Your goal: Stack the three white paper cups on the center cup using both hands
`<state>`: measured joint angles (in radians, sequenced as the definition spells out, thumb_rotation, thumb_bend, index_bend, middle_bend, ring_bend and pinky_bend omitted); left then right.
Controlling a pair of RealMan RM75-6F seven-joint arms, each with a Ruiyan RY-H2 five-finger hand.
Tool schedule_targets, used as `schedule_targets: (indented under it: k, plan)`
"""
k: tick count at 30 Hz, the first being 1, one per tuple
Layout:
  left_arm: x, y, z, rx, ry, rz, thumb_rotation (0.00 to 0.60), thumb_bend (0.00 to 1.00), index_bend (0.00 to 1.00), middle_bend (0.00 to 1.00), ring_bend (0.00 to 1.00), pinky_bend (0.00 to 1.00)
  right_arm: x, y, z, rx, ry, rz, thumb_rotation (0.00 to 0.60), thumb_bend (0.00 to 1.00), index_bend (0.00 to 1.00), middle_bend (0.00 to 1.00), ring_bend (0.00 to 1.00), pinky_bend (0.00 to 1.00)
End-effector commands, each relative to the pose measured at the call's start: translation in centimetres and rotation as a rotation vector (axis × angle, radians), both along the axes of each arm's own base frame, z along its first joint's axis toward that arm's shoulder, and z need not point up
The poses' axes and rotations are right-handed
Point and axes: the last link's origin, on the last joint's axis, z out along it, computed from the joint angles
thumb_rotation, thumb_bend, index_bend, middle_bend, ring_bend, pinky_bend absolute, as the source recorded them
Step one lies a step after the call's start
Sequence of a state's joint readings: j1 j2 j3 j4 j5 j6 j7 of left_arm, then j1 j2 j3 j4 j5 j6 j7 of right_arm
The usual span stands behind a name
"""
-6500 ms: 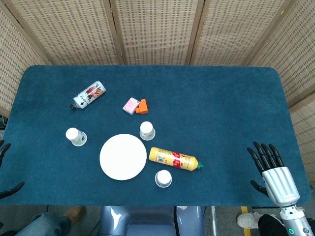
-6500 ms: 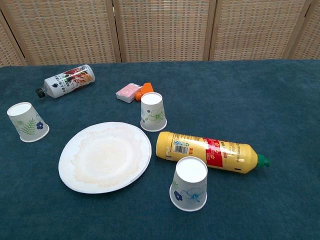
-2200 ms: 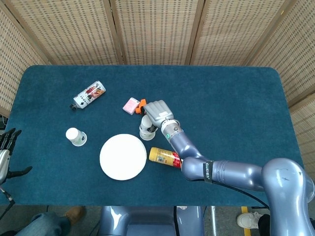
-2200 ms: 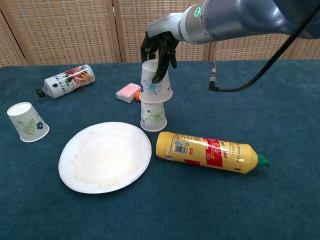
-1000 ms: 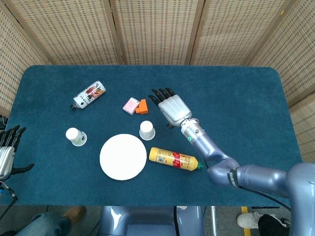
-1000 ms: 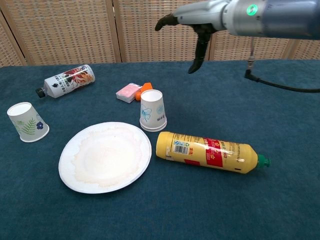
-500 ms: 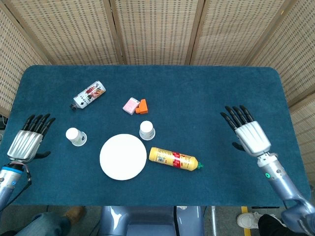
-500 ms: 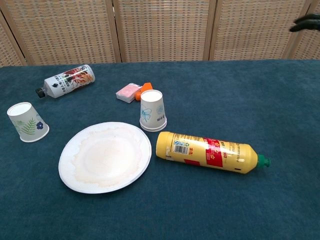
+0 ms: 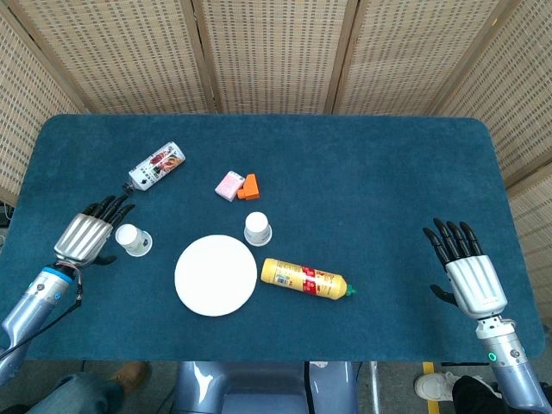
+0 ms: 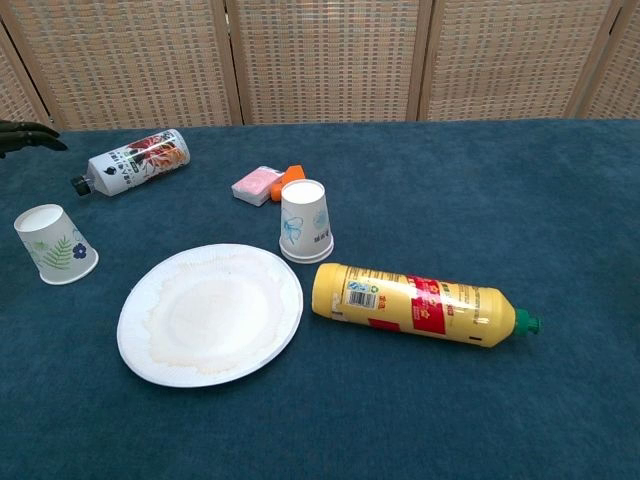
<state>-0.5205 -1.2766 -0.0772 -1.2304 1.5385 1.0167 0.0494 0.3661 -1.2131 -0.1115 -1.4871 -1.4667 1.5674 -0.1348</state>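
Hovering: L hand (image 9: 84, 235) (fingers spread) beside cup (image 9: 133, 239).

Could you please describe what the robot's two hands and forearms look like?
Both the left hand and right hand have ribbed silver metal backs and black fingers. Their forearms are glossy blue-grey; the left wrist bears a blue ring and a black cable, the right a small green light.

We've got two matching hands here: the left hand (image 9: 84, 235) and right hand (image 9: 472, 280) both have ribbed silver backs with black fingers (image 9: 454, 237). Forearms are glossy blue-grey. There's a teal band at the left wrist, a thin black cable looping off it, and a small green light near the right wrist.
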Motion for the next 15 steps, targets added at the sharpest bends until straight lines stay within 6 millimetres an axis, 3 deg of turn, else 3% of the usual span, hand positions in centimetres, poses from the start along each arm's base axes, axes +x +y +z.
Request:
schedule_targets:
  k: [1, 15]
  plan:
    - [0.3, 1.5, -1.0, -0.030, 0.017, -0.030, 0.600, 0.00, 0.18, 0.13, 0.19, 0.30, -0.2, 0.1, 0.2, -0.007, 0.001, -0.007, 0.600, 0.00, 0.05, 0.00, 0.00, 0.02]
    - [-0.3, 2.5, -2.0, -0.061, 0.020, 0.016, 0.600, 0.00, 0.28, 0.21, 0.29, 0.42, -0.3, 0.0, 0.5, -0.014, -0.008, -0.011, 0.600, 0.00, 0.05, 0.00, 0.00, 0.02]
